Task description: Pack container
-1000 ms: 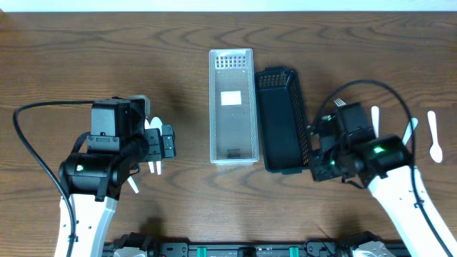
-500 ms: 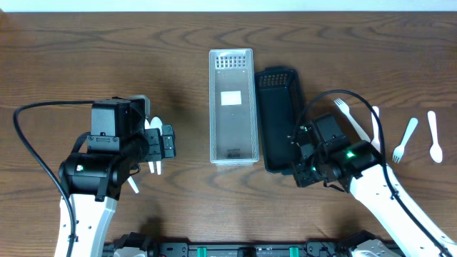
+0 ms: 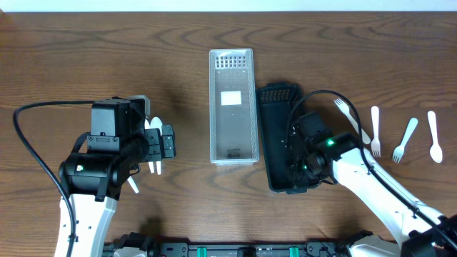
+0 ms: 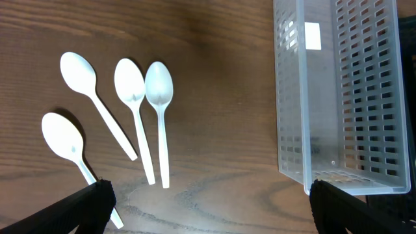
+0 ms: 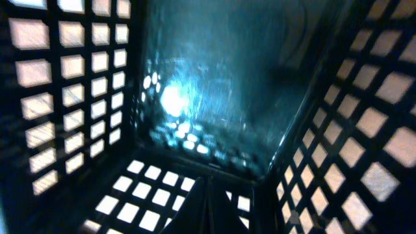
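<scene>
Seeing right gripper (image 5: 209, 214) clenched shut, down inside black bin (image 3: 275, 118), right of centre, just beside white bin (image 3: 232, 107). Lying long axis near-to-far, far end angled slightly left. Left gripper (image 4: 211, 203) spread wide, empty, above four spoons (image 4: 133, 117).

black basket (image 3: 275, 123): right arm (image 3: 357, 170) blocks near end | white basket (image 3: 232, 125): top open

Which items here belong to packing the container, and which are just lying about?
Part of the job:
translucent white slotted plastic bin
black lattice plastic bin
four white plastic spoons, on the left
white plastic cutlery pieces, mostly forks, on the right

Just lying about:
left arm's black cable; no other stray objects visible
</scene>
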